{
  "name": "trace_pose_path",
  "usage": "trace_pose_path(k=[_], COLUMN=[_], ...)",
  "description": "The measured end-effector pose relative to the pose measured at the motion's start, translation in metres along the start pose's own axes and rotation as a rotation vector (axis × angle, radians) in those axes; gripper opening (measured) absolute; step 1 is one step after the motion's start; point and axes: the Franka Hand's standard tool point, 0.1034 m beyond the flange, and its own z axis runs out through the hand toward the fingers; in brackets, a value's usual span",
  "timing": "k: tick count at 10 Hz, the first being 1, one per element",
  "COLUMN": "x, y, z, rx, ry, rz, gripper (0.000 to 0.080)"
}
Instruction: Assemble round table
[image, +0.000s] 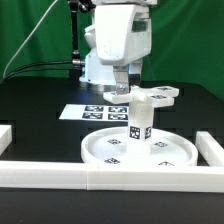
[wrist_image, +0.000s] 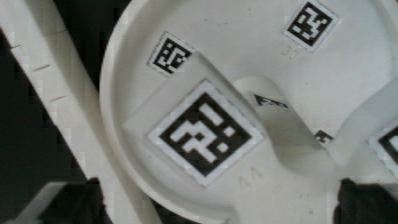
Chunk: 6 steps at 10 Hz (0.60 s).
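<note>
The large rimmed round disc (image: 115, 150) lies flat just behind the front rail. The short thick cylinder leg (image: 140, 120) stands upright on its middle, a square tag facing the camera. The flat cross-shaped piece (image: 163, 93) sits on top of the leg. My gripper (image: 127, 92) hangs at the leg's top, open. In the wrist view the tagged cross-shaped piece fills the space between my two dark fingers (wrist_image: 80, 203), which stand wide on either side without pressing it. The disc (wrist_image: 249, 45) spreads beneath with more tags.
The marker board (image: 92, 112) lies on the black table at the exterior view's left of the disc. White border rails run along the front (image: 100, 178), the left (image: 6, 135) and the right (image: 210, 150); one rail (wrist_image: 45, 100) also shows in the wrist view.
</note>
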Motion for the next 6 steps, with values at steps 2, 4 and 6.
trace_pose_path(k=[2, 4, 6], x=[0.009, 0.017, 0.023], y=[-0.003, -0.011, -0.019], z=[0.0, 0.004, 0.008], rx=[-0.011, -0.005, 0.001], ry=[0.006, 0.01, 0.014], rz=[0.029, 0.03, 0.086], gripper=[0.0649, 0.0649, 0.0649])
